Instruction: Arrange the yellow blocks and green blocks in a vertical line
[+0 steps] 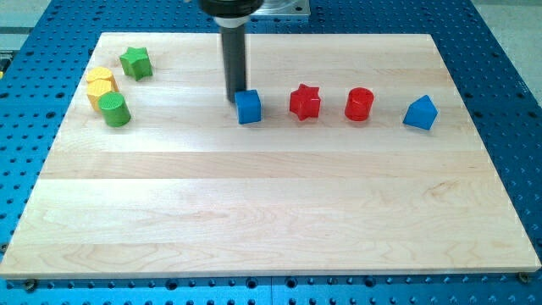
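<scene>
Nearest the camera is only the bare front of the wooden worktop point(254, 229); every block sits in the far half. At about ten o'clock from the board's middle lies my cluster: a green star point(135, 63) farthest back, two yellow blocks, the yellow upper one point(101, 80) and the yellow lower one point(98, 93), pressed together with shapes I cannot make out for sure, and a green cylinder point(113, 109) touching them at their five o'clock. The star stands just apart from the rest. I carry no pincer, so there is nothing to open or close; my tip point(233, 100) rests against the nine o'clock side of a blue cube point(248, 107), well apart from the task blocks. Toward three o'clock run a red star point(305, 102), a red cylinder point(359, 104) and a blue wedge-like block point(421, 113).

I judge the line only roughly formed. Next I should travel to the cluster and nudge the star and cylinder into one column with the yellows, gently. No writing or brand is readable
</scene>
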`<state>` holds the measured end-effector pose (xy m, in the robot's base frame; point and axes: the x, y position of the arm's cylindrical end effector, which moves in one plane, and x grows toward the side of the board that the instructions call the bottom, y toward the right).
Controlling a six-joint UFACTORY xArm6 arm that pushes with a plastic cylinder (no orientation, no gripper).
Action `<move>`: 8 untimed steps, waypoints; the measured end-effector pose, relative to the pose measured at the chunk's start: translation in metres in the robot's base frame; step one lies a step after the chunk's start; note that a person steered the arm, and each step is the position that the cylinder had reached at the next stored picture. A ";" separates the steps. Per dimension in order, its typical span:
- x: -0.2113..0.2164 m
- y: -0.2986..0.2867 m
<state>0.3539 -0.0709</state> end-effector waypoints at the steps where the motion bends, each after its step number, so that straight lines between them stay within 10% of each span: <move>1: 0.041 -0.015; 3: 0.013 0.029; 7: -0.065 -0.206; 8: -0.064 -0.140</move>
<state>0.2903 -0.2111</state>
